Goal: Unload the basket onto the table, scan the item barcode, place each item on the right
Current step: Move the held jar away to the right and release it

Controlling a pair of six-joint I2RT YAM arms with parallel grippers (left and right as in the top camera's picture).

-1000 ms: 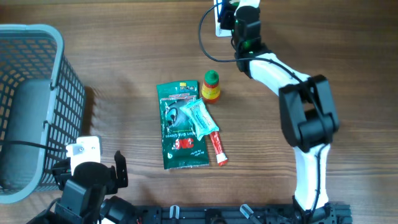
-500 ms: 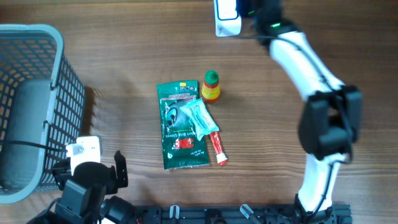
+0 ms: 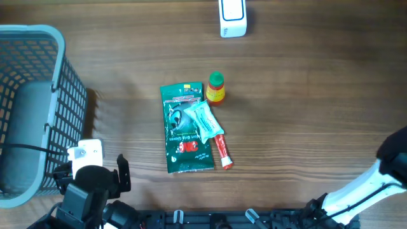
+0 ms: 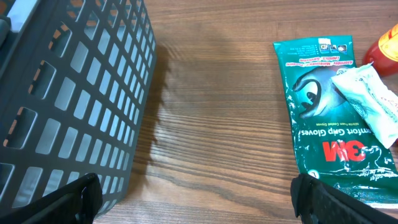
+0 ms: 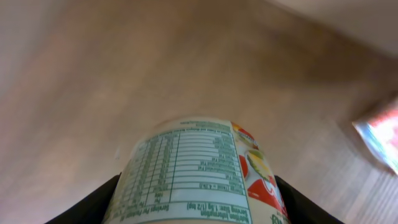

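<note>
So the right gripper (image 5: 198, 208) is clamped on a labelled tub (image 5: 193, 162). The left gripper (image 4: 199, 208) is spread wide, just left of the green glove packet (image 4: 323, 124) on the desk (image 4: 217, 93).

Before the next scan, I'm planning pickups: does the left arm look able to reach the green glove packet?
Probably yes. The left gripper stands open facing the green glove packet, with bare wood between them; the basket sits to its left, not in the way.
</note>
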